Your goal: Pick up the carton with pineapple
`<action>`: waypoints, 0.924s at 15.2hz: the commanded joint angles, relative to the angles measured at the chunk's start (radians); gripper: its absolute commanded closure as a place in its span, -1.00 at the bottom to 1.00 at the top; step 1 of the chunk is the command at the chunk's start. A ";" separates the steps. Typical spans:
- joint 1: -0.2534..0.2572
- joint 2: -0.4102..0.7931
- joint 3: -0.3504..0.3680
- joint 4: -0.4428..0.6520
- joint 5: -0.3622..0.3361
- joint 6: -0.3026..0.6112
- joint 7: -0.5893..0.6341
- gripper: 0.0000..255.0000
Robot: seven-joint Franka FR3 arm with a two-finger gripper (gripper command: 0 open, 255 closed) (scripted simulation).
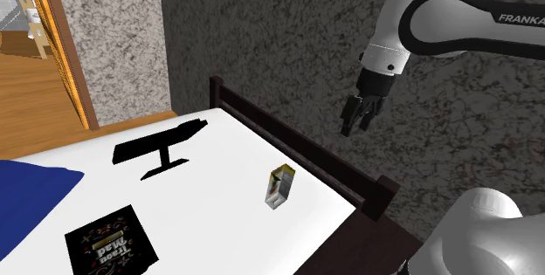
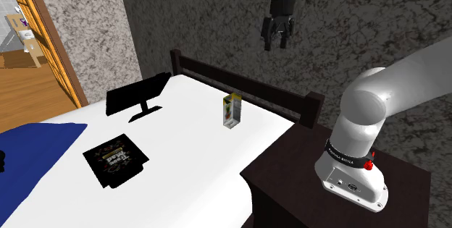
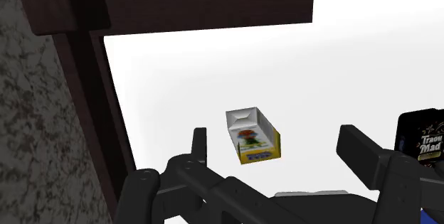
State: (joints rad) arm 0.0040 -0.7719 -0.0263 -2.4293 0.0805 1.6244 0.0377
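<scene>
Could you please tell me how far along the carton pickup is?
Nothing looks done yet: the carton stands upright on the white bed, untouched. In hand: the gripper hangs open in the air above it. Left: descend, close on it, lift.

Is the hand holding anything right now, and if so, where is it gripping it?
Nothing is held. The hand hangs open in the air, and the carton stands untouched on the white bed, apart from the fingers.
</scene>
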 commanded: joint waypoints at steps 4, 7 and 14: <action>-0.026 0.027 0.080 -0.060 0.044 0.100 0.175 -1.00; -0.052 0.080 0.161 -0.099 0.083 0.205 0.349 -1.00; -0.130 0.289 0.342 -0.116 0.124 0.454 0.760 -1.00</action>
State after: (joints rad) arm -0.1132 -0.5160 0.2890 -2.5473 0.2021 2.0404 0.7283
